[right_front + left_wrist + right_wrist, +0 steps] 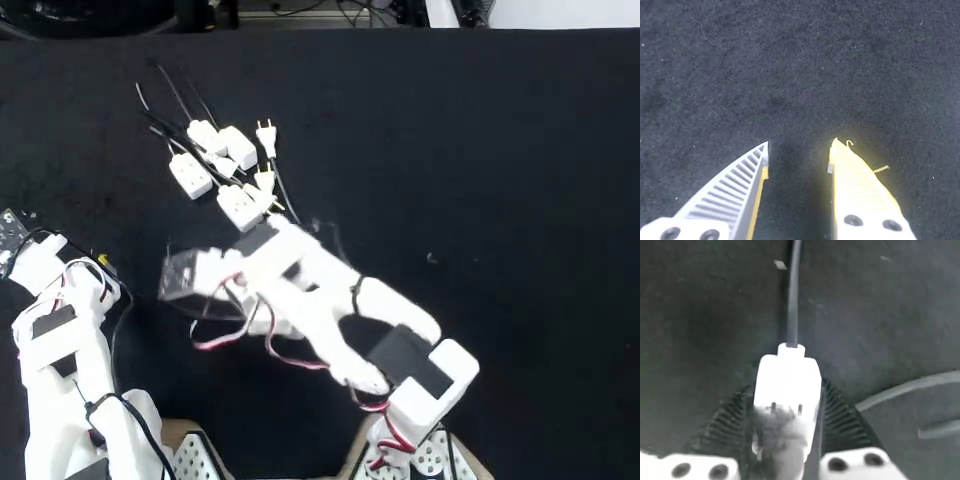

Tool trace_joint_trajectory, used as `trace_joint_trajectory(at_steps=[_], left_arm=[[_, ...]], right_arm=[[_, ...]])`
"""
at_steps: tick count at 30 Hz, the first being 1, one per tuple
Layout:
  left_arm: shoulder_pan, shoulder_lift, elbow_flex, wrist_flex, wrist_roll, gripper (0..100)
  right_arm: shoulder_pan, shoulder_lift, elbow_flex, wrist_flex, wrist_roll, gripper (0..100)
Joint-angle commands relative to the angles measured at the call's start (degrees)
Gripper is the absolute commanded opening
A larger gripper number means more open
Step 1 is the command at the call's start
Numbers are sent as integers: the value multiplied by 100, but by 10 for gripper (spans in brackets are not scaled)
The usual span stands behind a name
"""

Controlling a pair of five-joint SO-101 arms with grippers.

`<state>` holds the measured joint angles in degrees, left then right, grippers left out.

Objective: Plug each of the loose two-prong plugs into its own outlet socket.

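Right gripper (786, 395) grips a white corded block (787, 370), plug or socket unclear, apart from the cluster at eleven o'clock. Left gripper (797, 150) sits part open at eight. Tangled cords (178, 95) may drag a loose plug (266, 135) away.

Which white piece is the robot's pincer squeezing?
The corded piece apart from the bunch, nearer the robot. The right pincer grips its sides; the other pieces lie free farther away.
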<state>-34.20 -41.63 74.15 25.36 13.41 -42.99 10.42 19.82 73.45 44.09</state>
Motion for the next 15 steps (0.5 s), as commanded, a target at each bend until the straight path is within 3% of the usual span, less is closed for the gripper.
trace_joint_trajectory(at_steps=[1,15], left_arm=[[-4,-158,-119,-79,44,202],[-4,-158,-119,-79,44,202]], right_arm=[[510,-75,-1007,686,-457,10],[1837,-75,-3802,2453,-475,10]])
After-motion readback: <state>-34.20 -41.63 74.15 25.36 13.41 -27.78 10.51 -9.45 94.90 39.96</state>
